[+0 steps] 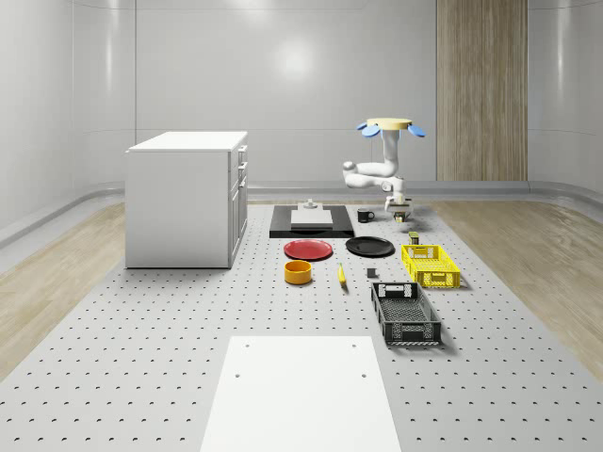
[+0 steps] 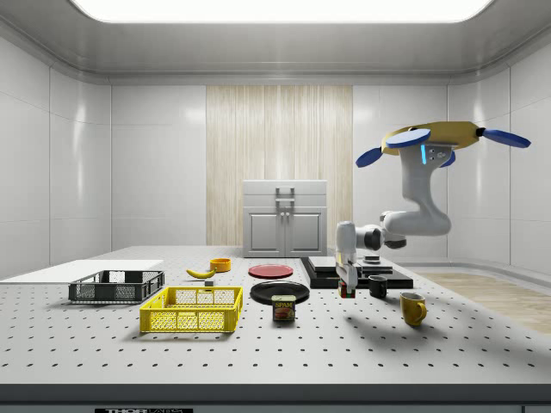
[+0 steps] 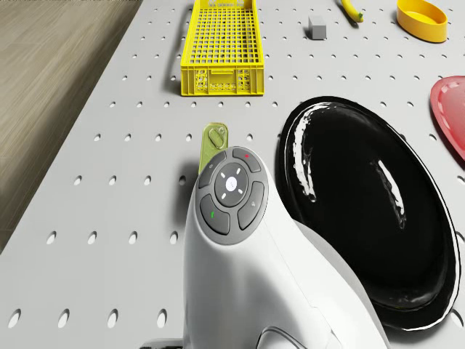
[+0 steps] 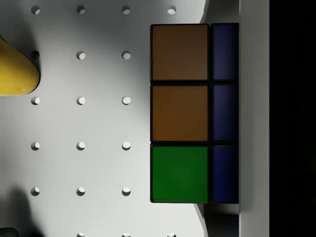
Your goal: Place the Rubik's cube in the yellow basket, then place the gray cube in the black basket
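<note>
Drone [image 2: 435,138] hovering over the far end of the perforated table [image 1: 141,358]; arm hanging down with the gripper [image 2: 348,291] low, just above the tabletop.

Gripper is gripping the Rubik's cube [image 4: 193,113]: in the wrist view the cube is sitting right against a dark finger [image 4: 291,118], showing orange, green and blue tiles, with the table's holes passing beneath it. In the side view the gripper is hanging beside the black plate [image 2: 280,292] and a dark mug [image 2: 378,286]. Yellow basket [image 1: 431,266] is lying well apart from the gripper, toward the camera in the whole-scene view, with the black basket [image 1: 406,314] nearer still. Gray cube [image 3: 317,27] is resting on the table just beside the yellow basket.
</note>
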